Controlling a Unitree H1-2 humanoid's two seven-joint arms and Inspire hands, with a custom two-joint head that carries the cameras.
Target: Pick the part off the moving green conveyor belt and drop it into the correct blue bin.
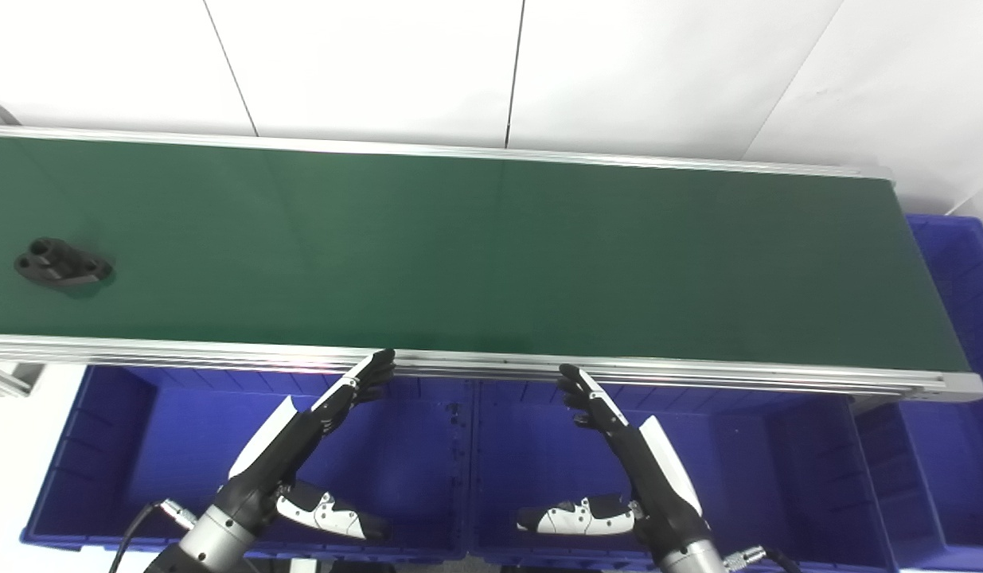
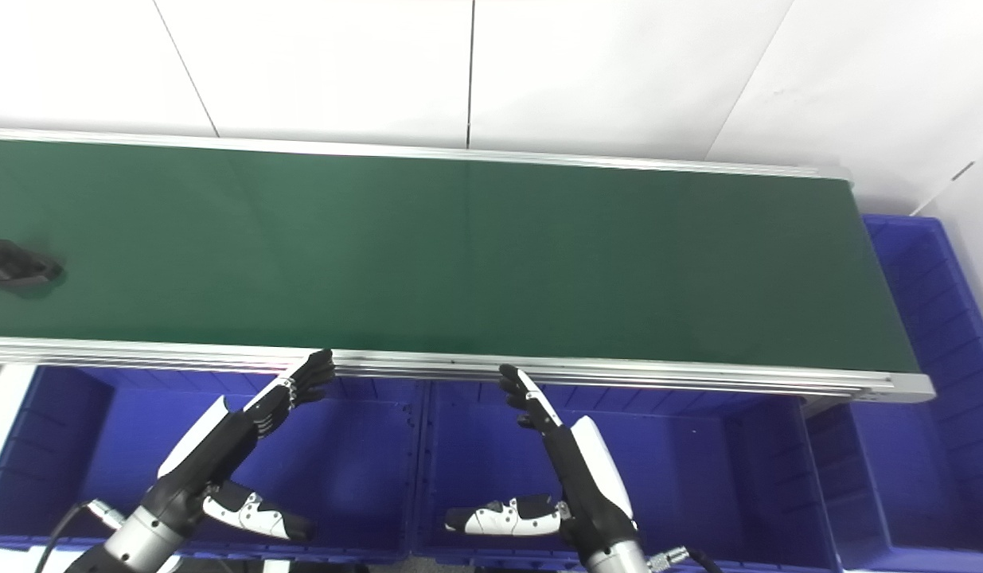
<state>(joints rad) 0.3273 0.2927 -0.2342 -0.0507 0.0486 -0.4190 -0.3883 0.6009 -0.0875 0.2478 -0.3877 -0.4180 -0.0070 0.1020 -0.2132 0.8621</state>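
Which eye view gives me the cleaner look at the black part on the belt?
The left eye view: the black part lies whole on the green belt, clear of the picture's edge. In the right eye view it sits at the left edge, partly cut off.

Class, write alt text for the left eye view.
A black part lies at the far left of a green conveyor belt. Below its near rail, the open left hand and right hand hover over blue bins, holding nothing.
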